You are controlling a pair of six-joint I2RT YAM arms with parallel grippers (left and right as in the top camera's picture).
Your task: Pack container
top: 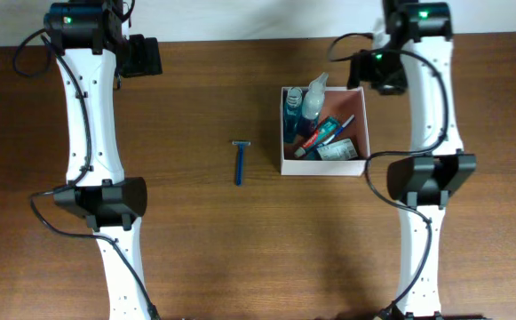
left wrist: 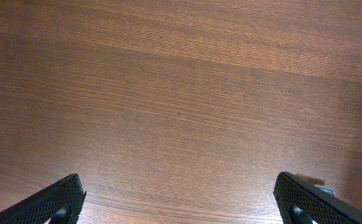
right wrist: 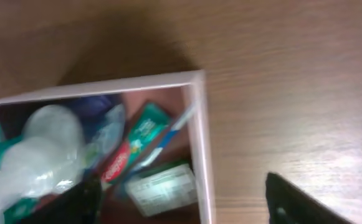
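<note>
White container (top: 321, 166), blue razor (top: 238, 164), brown wood-grain table (top: 195, 240).

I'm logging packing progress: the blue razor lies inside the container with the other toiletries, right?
Not quite: the blue razor lies on the bare table, apart from the container, as the overhead view shows. The other toiletries are inside.

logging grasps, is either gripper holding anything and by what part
Nothing is held. The left gripper stands open over the table; the right gripper stands open above a wall of the container, with no item between its fingers.
</note>
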